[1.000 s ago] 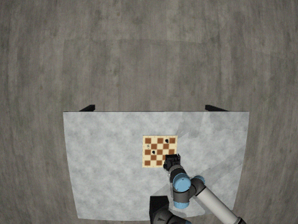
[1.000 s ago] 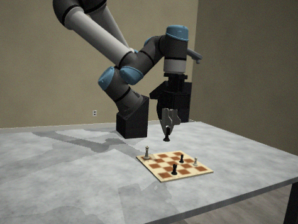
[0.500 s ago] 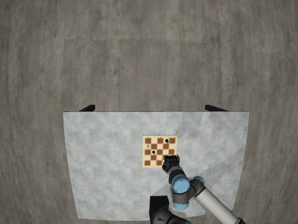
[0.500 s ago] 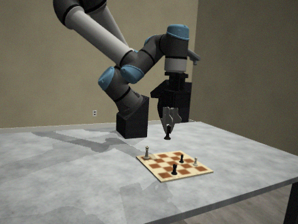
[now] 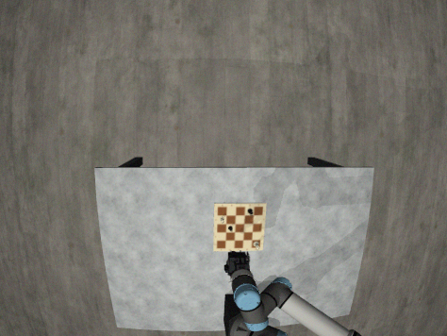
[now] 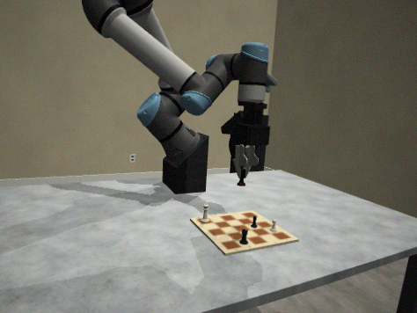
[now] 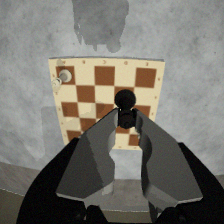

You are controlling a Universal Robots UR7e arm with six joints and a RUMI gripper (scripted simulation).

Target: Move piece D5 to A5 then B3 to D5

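Gripper (image 5: pixel 239 253) (image 6: pixel 244 176) (image 7: pixel 125 109) pointing straight down, above the tabletop (image 5: pixel 160 245) (image 6: pixel 132 237) (image 7: pixel 25 115)

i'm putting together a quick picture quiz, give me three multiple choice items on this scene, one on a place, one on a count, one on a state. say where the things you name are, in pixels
1. Where is the taller white piece (image 5: pixel 256 244) (image 6: pixel 205 213) (image 7: pixel 64 76)?
A) centre square
B) corner square
C) off the board (image 5: pixel 240 205) (image 6: pixel 264 245) (image 7: pixel 115 62)

2. How many black pieces stand on the board?
A) two
B) four
C) none

3. How is the gripper (image 5: pixel 239 253) (image 6: pixel 243 175) (image 7: pixel 125 109)?
A) wide open
B) shut, holding nothing
C) shut on a piece

Answers:
1 B: the top view shows it in a corner.
2 A: one black piece (image 5: pixel 250 210) (image 6: pixel 244 236) and another (image 5: pixel 230 228) (image 6: pixel 254 222) stand there.
3 C: a held black piece (image 6: pixel 241 181) (image 7: pixel 125 98) hangs between the fingertips.
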